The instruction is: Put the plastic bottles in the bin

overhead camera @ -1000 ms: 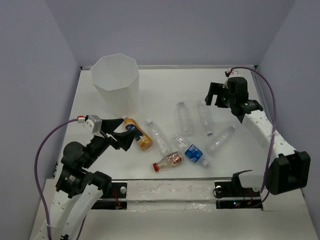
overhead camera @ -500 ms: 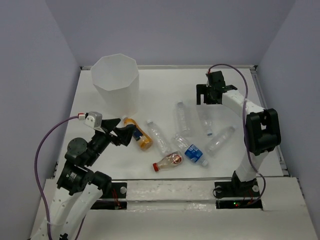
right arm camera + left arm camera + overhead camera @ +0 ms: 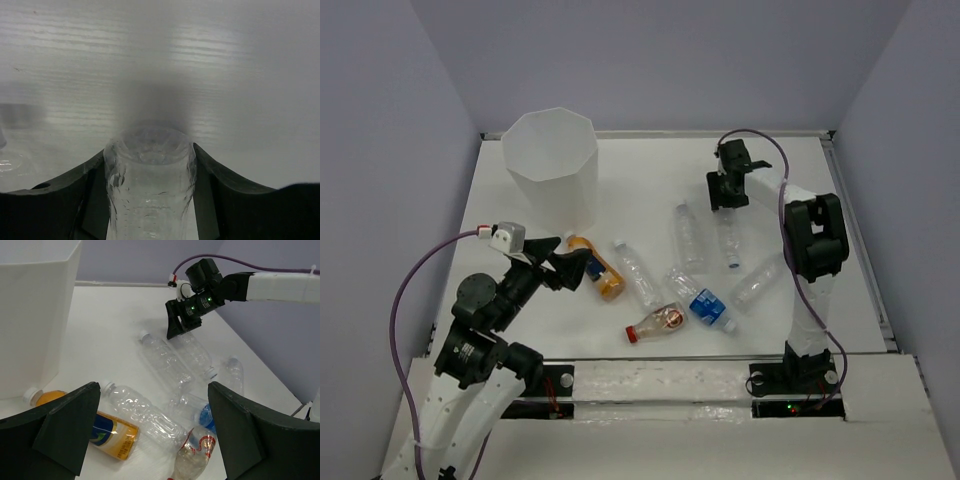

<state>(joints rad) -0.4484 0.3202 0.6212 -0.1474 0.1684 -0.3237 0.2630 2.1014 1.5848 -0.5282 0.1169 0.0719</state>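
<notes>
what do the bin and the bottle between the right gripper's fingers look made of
The bin is probably thin white plastic, matte and slightly translucent: light glows through its faceted walls. The clear bottle looks like thin transparent plastic, glossy, with a ribbed, crinkled see-through wall.

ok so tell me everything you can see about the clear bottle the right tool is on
The clear bottle is see-through, crinkled thin plastic and looks empty. It lies on its side on the white table. Its capped neck points toward the arms' bases and its base toward the far wall. The right tool straddles the base end, with a finger against each side of the bottle.
</notes>
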